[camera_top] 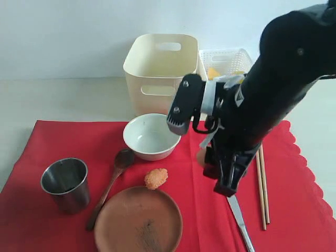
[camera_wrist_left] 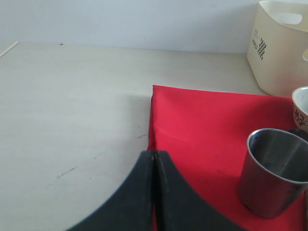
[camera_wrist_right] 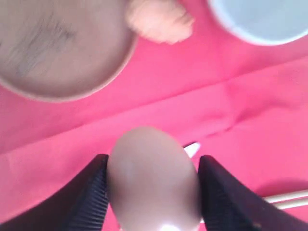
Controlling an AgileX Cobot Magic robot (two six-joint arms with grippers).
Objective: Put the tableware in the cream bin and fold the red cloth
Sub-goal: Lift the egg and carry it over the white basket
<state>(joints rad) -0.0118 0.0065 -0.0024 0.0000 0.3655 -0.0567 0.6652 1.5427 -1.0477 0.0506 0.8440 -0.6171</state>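
**Supervisor:** Report the right arm, fingers first.

**Operator:** I read the right gripper (camera_wrist_right: 153, 204) as part open, its ribbed fingers (camera_wrist_right: 89, 197) pressed against both sides of a pale brown egg (camera_wrist_right: 151, 168). The red cloth (camera_top: 52, 142) lies below. The egg does not touch it. Chopsticks (camera_top: 262, 184) and a knife (camera_top: 241, 220) lie on the cloth just right of this gripper.

**Supervisor:** Left arm?

**Operator:** I see the left gripper (camera_wrist_left: 154, 163) with its fingers fully together, holding nothing. It is above the pale table (camera_wrist_left: 72, 96), beside the cloth's left edge.

**Supervisor:** Tableware and bin?

**Operator:**
- The bowl (camera_top: 151, 135) stands at the far middle of the cloth.
- The steel cup (camera_top: 65, 184) stands near left.
- The wooden spoon (camera_top: 110, 184) lies between cup and brown plate (camera_top: 137, 220).
- The cream bin (camera_top: 160, 71) stands just beyond the bowl.
- A lattice basket (camera_top: 226, 59) stands at the bin's right.
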